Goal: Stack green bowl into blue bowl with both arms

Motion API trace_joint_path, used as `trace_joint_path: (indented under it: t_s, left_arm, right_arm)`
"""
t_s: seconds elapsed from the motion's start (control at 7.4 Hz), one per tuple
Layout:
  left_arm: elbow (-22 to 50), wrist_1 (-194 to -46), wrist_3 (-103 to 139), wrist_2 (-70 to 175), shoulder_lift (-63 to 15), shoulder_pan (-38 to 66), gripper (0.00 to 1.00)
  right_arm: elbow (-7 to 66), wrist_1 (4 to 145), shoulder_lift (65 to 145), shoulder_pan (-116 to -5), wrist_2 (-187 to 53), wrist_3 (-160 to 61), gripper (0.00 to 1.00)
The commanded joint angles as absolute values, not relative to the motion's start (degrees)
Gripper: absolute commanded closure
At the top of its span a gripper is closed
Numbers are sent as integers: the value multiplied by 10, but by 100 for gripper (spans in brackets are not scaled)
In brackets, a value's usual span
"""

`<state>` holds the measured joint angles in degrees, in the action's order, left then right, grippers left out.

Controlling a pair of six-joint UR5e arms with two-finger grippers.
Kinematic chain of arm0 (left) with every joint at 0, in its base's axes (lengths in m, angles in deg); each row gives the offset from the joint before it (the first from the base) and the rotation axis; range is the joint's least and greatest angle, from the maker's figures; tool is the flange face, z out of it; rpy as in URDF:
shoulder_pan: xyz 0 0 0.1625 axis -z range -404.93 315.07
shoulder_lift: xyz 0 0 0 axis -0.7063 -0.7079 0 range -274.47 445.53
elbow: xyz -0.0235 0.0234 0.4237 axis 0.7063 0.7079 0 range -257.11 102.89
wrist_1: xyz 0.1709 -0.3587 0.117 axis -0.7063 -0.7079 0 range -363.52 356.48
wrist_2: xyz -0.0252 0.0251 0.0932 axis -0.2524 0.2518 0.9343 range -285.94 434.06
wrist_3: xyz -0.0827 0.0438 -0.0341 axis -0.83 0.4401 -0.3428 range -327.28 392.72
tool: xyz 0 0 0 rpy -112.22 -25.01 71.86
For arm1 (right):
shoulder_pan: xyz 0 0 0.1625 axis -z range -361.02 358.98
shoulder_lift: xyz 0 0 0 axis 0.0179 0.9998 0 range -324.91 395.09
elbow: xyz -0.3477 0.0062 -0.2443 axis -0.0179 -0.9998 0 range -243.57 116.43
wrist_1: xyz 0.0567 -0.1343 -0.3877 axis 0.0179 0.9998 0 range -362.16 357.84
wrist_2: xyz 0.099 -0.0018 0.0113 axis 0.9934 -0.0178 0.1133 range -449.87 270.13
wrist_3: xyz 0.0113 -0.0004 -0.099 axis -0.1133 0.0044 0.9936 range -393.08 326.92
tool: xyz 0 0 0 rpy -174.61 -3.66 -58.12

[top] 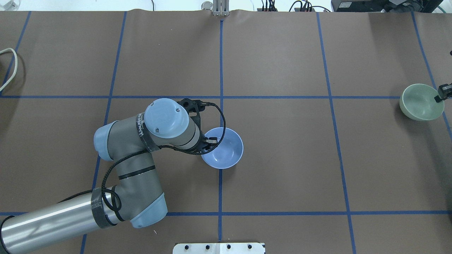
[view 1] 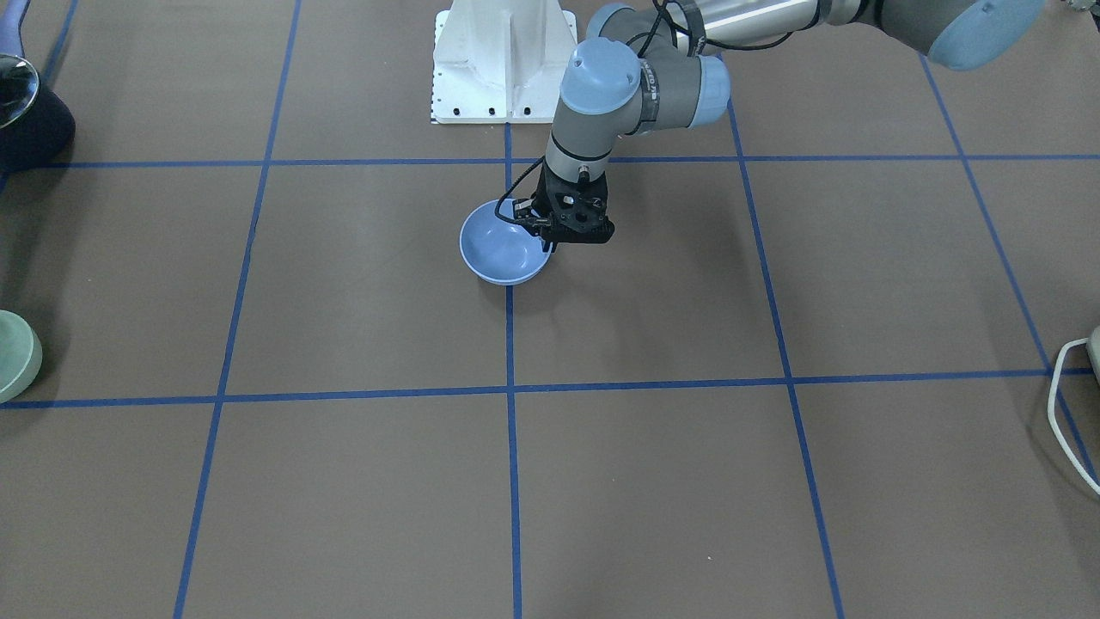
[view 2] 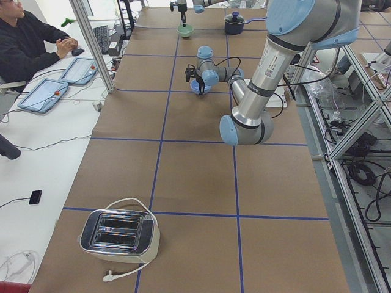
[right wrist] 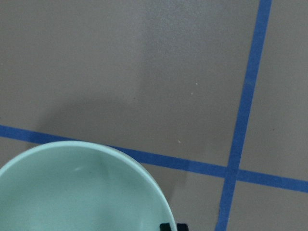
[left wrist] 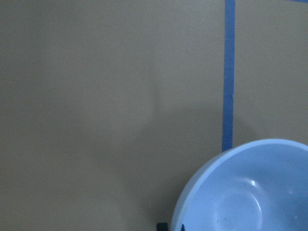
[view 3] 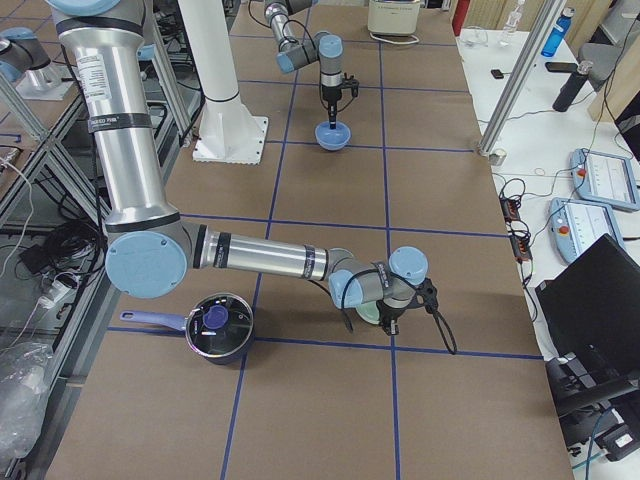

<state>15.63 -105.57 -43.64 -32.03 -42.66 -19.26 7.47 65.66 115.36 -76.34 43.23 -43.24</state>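
Note:
The blue bowl (view 1: 503,249) sits near the table's middle on a blue tape line, and also shows in the overhead view (top: 226,150) and the left wrist view (left wrist: 250,192). My left gripper (view 1: 548,241) is shut on its rim on the left side. The green bowl (top: 420,102) is at the far right edge of the table, and is cut off by the frame edge in the front view (view 1: 13,357). My right gripper (top: 439,97) is shut on its outer rim. The right wrist view shows the green bowl (right wrist: 72,192) close below.
A dark pot with a lid (view 3: 215,325) stands near the green bowl, toward the robot's side. A toaster (view 2: 119,235) stands at the table's far left end, with its white cable (top: 9,67). The white mounting base (view 1: 505,60) is behind the blue bowl.

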Motion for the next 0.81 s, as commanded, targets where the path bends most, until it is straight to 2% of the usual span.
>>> trace_joint_path:
  t_s: [0.0,0.14,0.27,0.54,0.68]
  left_arm:
    - [154,-1072,-435,-320,-423,-193,100]
    - [154,-1075,-435,-320,-422,-193,48]
    - [154,-1076,-435,-320,-421,-192,24]
    - [167,-1075,-433,-320,-421,-189,3]
    - [194,-1074,-430,-320,-410,-185,3]
  right_arm:
    - [77,657,1147,-763,435,-444,100]
    - [78,658,1145,-763,441,-447,100]
    - [79,660,1141,-763,442,-450,100]
    - [81,661,1122,-764,476,-477,100]
    - [95,663,1116,-764,490,-506,100]
